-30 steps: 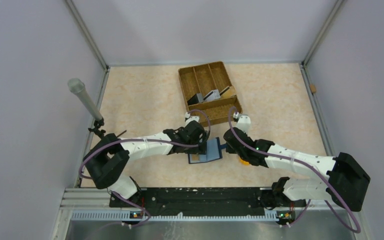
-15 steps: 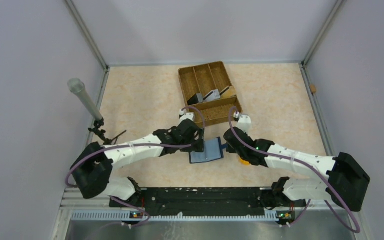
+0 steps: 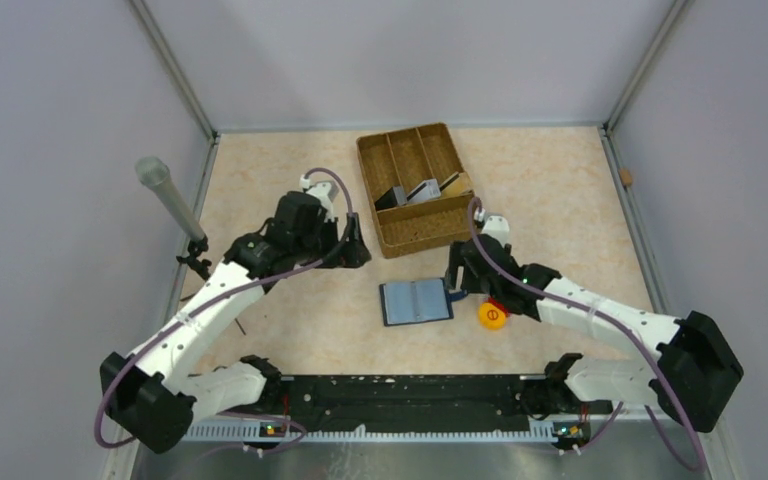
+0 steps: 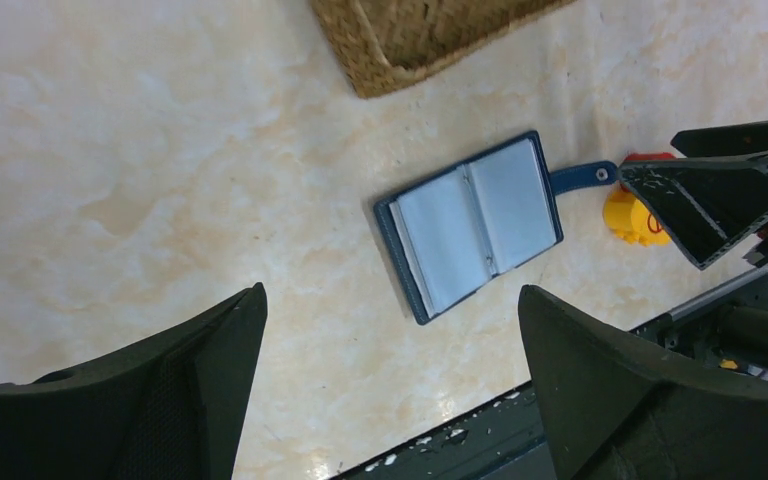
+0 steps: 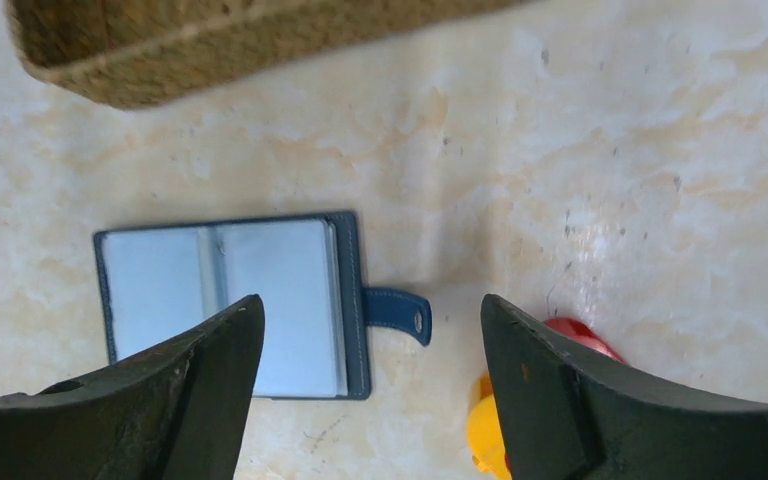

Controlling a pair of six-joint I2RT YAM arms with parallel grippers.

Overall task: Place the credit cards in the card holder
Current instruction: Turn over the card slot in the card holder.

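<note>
Pulled back from the open card holder (image 3: 416, 301), left gripper (image 3: 353, 244) and right gripper (image 3: 455, 281) both gape wide, holding nothing

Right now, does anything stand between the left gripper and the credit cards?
Only the woven tray: the credit cards lean inside its compartments, and the open left gripper hangs just outside its left wall. Nothing visible lies over the cards themselves.
</note>
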